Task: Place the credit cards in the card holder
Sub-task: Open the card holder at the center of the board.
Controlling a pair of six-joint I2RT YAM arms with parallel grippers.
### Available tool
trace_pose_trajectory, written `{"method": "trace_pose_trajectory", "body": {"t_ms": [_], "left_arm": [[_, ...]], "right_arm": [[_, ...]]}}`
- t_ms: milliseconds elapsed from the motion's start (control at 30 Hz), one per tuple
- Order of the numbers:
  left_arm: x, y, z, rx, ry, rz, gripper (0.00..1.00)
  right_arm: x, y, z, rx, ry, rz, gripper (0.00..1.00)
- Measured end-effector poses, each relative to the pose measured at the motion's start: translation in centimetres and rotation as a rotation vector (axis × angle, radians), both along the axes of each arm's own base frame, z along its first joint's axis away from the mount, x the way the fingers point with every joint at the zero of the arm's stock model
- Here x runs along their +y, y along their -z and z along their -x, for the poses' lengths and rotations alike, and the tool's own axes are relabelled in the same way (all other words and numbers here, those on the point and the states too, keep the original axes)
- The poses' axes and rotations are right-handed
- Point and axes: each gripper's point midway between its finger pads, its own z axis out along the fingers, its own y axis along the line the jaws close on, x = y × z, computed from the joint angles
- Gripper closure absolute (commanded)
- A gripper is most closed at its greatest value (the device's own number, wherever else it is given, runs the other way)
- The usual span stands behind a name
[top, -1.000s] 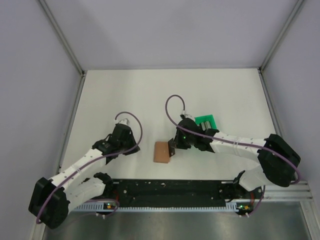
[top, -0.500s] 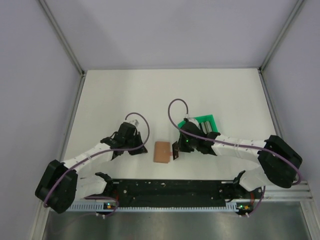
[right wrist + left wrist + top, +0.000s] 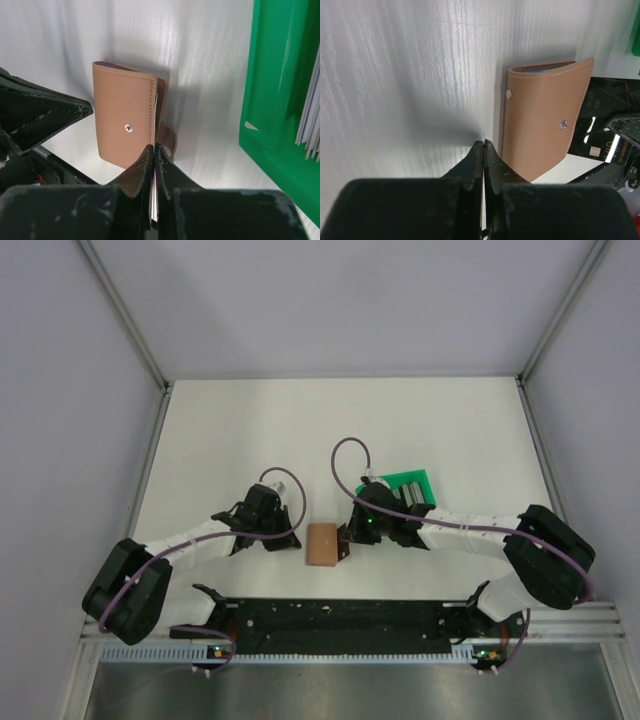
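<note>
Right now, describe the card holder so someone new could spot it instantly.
On the white table, look near the front edge, between the left pincer and right pincer. The card holder is the small flat tan rectangle there with a metal snap dot, unlike the bright green tray farther back.

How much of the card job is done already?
A blue card edge already peeks from the flat tan leather-like wallet. The right tool pinches a black plastic card at the wallet's open side; the left tool is shut, empty, beside it. Grey cards still wait in the green plastic tray.
</note>
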Motion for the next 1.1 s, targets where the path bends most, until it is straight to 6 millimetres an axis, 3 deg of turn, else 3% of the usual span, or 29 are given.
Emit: {"method": "trace_pose_trajectory", "body": {"t_ms": [533,733,1100], "left_arm": [[-0.3,0.2,0.0,0.007,0.017,-0.001,1.0],[-0.4,0.2,-0.2,0.01,0.014,-0.008,1.0],[-0.4,0.2,-0.4,0.013,0.003,-0.012,1.0]], "right_arm": [[2.5,-2.1,0.4,-0.003,-0.074,-0.128,1.0],[4.7,-4.1,0.3,-0.016,-0.123,-0.209,1.0],[7.7,-3.0,0.8,0.038,-0.19,-0.226,1.0]]}}
